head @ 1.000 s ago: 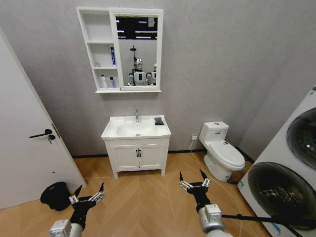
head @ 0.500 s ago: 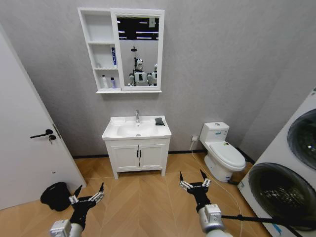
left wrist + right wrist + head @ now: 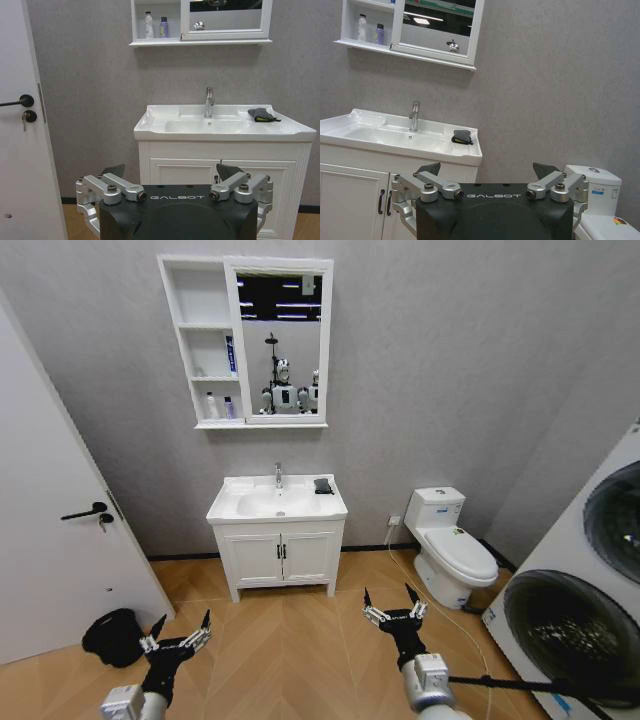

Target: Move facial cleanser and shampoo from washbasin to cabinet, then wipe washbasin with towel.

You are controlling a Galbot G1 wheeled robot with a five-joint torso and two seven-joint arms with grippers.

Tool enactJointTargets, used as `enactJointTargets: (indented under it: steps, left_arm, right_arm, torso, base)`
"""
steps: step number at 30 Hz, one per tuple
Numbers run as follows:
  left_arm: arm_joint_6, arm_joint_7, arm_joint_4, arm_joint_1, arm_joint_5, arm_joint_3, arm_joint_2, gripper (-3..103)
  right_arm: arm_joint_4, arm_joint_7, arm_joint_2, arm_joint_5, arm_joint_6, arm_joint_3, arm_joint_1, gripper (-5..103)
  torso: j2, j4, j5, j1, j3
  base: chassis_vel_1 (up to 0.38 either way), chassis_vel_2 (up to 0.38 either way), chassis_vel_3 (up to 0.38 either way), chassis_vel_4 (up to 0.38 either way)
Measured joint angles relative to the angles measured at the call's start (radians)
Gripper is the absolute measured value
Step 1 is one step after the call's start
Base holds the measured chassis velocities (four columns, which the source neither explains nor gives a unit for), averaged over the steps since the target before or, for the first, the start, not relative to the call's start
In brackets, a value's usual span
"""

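Observation:
The white washbasin (image 3: 235, 508) (image 3: 150, 125) (image 3: 350, 120) stands against the far wall with a chrome tap (image 3: 277, 474). The dark towel (image 3: 322, 485) (image 3: 261, 114) (image 3: 462, 136) lies folded on its top, right of the tap. On the cabinet (image 3: 260, 424) above, a white bottle (image 3: 209, 405) (image 3: 149, 25) and a purple bottle (image 3: 227, 407) (image 3: 164, 27) share the lowest shelf. A blue tube (image 3: 229, 353) stands one shelf higher. I cannot tell which is the facial cleanser or the shampoo. My left gripper (image 3: 183, 620) (image 3: 170, 170) and right gripper (image 3: 386, 592) (image 3: 487, 167) hang open and low, far from the basin.
A white door (image 3: 50, 520) is on the left, with a black bin (image 3: 112, 635) on the floor beside it. A toilet (image 3: 455, 550) and a washing machine (image 3: 590, 580) are on the right. Bare wood floor (image 3: 285, 630) lies between me and the two-door vanity (image 3: 280, 558).
The whole head view shifted slightly early in the second, so the camera moved a little. Both grippers and the objects keep their places.

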Motion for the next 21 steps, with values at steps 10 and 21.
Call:
enactJointTargets:
  steps: [10,21]
  left_arm:
    - [0.0,0.0,0.0,0.0,0.0,0.0,0.0,100]
    - [0.0,0.0,0.0,0.0,0.0,0.0,0.0,100]
  right_arm:
    - [0.001,0.0,0.0,0.001,0.0,0.0,0.0,100]
    - [0.001,0.0,0.0,0.001,0.0,0.0,0.0,100]
  torso:
    - [0.0,0.0,0.0,0.0,0.0]
    - [0.0,0.0,0.0,0.0,0.0]
  base:
    - [0.0,0.0,0.0,0.0]
    - [0.0,0.0,0.0,0.0]
